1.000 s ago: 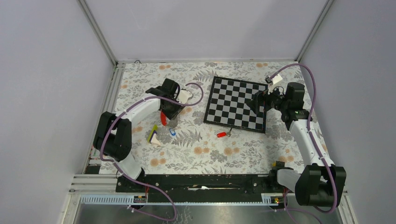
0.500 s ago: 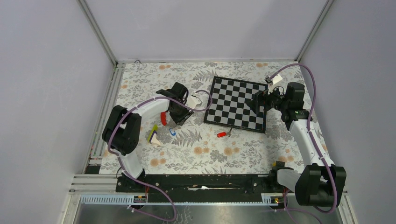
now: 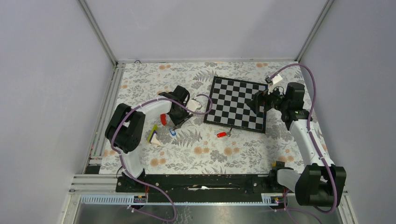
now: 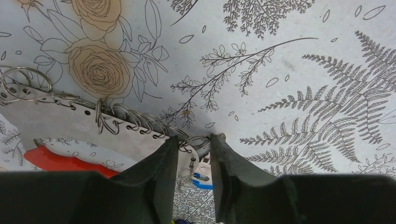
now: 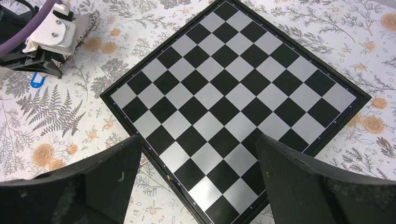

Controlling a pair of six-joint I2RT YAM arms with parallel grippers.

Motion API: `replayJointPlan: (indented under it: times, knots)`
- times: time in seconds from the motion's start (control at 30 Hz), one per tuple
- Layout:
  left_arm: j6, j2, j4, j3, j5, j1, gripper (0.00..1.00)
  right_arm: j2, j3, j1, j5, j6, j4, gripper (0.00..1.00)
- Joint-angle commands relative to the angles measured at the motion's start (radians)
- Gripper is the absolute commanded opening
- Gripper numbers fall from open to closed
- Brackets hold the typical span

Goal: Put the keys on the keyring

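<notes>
The left gripper has swung over the blue key, jaws narrow around 1 ring of the keyring, so threading looks close. The red key waits beside the chessboard; the right gripper hangs wide.

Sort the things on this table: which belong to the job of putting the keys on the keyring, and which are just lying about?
Belong to the job: red-tagged key, blue-tagged key, keyring.
Just lying about: chessboard, yellow-green and white block.
</notes>
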Motion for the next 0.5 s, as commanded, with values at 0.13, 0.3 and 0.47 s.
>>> replayJointPlan:
  times: [0.13, 0.3, 0.47]
  knots:
    - [0.009, -0.034, 0.024, -0.018, -0.010, -0.004, 0.21, -0.017, -0.008, 0.001, -0.028, -0.017, 0.036, 1.00]
    - [0.008, -0.037, -0.003, 0.003, -0.003, -0.003, 0.15, -0.017, -0.010, 0.001, -0.028, -0.017, 0.037, 1.00]
    - [0.014, -0.042, -0.020, 0.011, 0.004, -0.003, 0.08, -0.016, -0.009, 0.001, -0.027, -0.017, 0.039, 1.00]
